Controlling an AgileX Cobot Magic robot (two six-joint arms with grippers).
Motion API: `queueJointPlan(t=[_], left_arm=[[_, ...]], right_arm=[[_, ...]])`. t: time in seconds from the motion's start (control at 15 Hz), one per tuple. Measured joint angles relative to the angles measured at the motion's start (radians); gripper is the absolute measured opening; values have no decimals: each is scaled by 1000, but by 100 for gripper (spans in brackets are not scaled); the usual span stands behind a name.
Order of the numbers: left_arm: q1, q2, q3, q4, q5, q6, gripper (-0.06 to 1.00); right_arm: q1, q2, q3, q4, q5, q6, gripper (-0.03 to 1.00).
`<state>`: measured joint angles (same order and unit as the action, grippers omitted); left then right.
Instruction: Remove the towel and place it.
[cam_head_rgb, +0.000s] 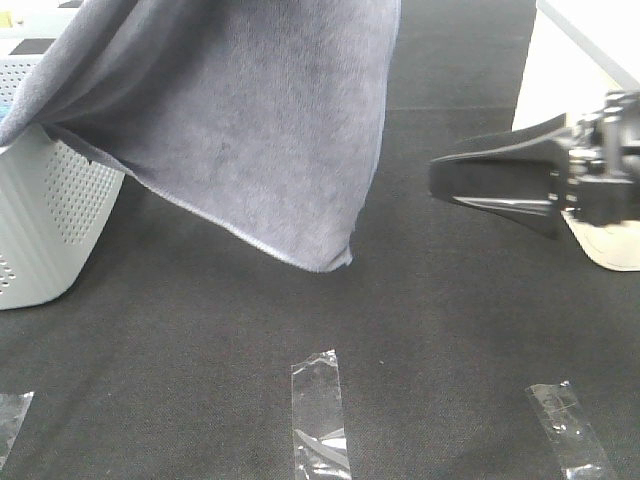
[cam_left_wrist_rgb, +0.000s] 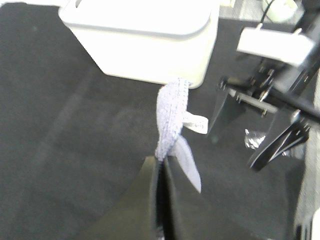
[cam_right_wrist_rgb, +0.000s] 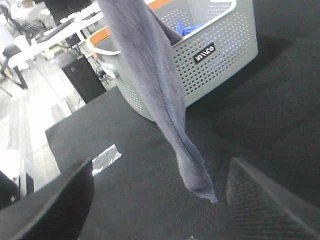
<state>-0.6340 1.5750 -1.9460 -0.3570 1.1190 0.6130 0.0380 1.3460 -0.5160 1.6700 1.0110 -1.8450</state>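
We judge the lifting step is in hand: our left gripper (cam_left_wrist_rgb: 159, 170) is clamped on the towel (cam_head_rgb: 250, 120), which hangs near the left edge of the tabletop (cam_head_rgb: 450, 330), brushing the basket (cam_head_rgb: 50, 230), while the right gripper (cam_head_rgb: 440, 180) stands spread open; next we must close the right gripper on the towel's hanging lower corner.

Exterior high: even, fairly bright overhead light, mild grain on black table mat (cam_head_rgb: 450, 330). Soft shadow under hanging towel (cam_head_rgb: 250, 130) and along basket (cam_head_rgb: 50, 220) at left edge. Tape strips (cam_head_rgb: 320, 415) near front edge glint. Pale surface (cam_head_rgb: 560, 70) past far right corner overexposed. Right gripper (cam_head_rgb: 436, 180) slightly soft. Left wrist: near fingers and towel end soft; basket (cam_left_wrist_rgb: 150, 55) blown out to flat white. Right wrist: sharper; room beyond table edge washed out, near fingers (cam_right_wrist_rgb: 50, 205) out of focus.
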Motion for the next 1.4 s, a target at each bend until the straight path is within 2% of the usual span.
queueJointPlan(t=[0.2, 0.27, 0.4, 0.47, 0.8, 0.93, 1.07, 1.2, 1.33, 1.4], left_arm=[[0, 0, 0, -4, -60, 3, 0], [0, 0, 0, -6, -77, 3, 0], [0, 0, 0, -6, -109, 3, 0], [0, 0, 0, -6, -113, 3, 0], [0, 0, 0, -7, -123, 3, 0], [0, 0, 0, -7, -133, 3, 0], [0, 0, 0, -7, -160, 3, 0], [0, 0, 0, -7, -185, 3, 0], [0, 0, 0, -7, -198, 3, 0], [0, 0, 0, -7, -198, 3, 0]], right_arm=[[12, 123, -1, 63, 35, -121, 70], [43, 160, -7, 66, 38, -160, 70], [160, 255, -49, 67, 26, -236, 70], [187, 292, -78, 68, 15, -233, 70], [204, 417, -191, 70, 15, -182, 70], [207, 438, -199, 70, 22, -182, 66], [207, 438, -199, 70, 39, -182, 54], [207, 438, -199, 70, 47, -182, 34], [208, 438, -199, 70, 95, -167, 8], [208, 438, -199, 70, 106, -141, 0]])
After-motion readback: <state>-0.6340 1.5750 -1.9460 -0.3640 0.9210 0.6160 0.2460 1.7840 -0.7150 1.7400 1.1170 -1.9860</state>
